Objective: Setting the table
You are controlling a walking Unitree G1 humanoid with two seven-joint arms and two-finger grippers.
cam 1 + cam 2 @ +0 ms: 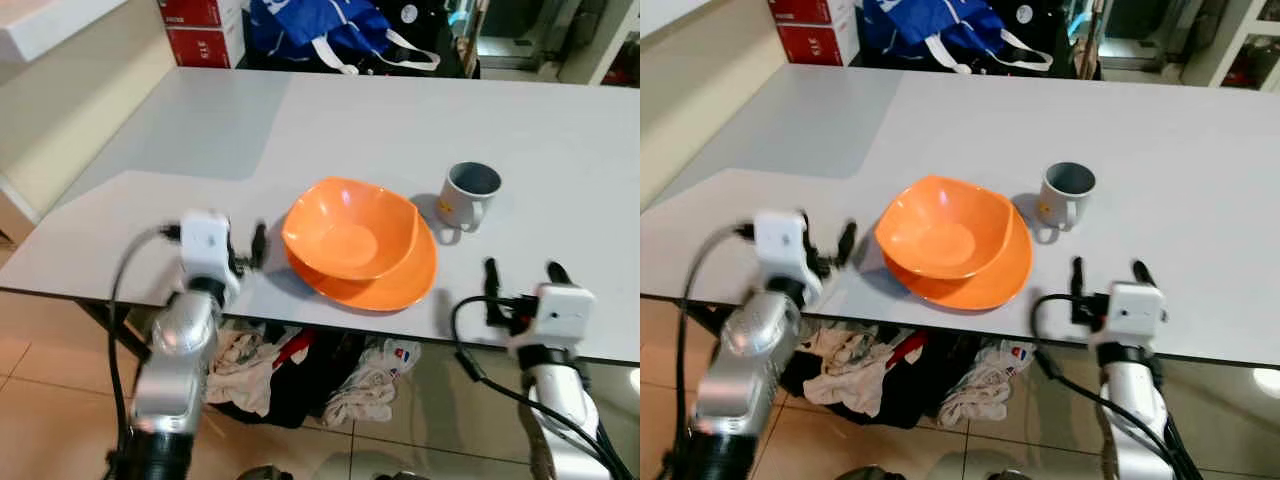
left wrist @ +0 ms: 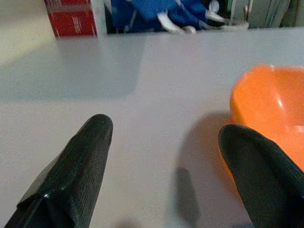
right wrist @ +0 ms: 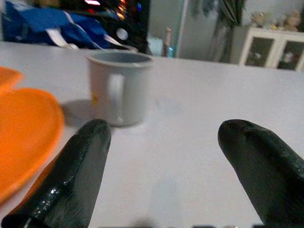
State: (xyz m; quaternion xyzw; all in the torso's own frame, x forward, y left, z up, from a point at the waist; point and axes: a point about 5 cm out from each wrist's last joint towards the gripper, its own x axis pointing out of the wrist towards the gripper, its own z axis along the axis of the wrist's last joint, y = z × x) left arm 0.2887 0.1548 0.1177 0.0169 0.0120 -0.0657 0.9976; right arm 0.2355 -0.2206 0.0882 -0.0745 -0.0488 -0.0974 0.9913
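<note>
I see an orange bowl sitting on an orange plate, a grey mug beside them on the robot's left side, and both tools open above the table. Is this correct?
One detail is wrong: the grey mug stands on the robot's right side of the orange bowl and orange plate, as the left eye view shows. The rest holds: the left tool and right tool are open above the table.

No word, brand name or number can be read anywhere. White lettering is carried by the red cardboard boxes (image 1: pixel 203 28) beyond the far edge of the pale grey surface (image 1: pixel 330 120), but it is too small and blurred to be made out. A small yellow mark is borne on the side of the grey ceramic mug (image 1: pixel 468 194); it cannot be deciphered
</note>
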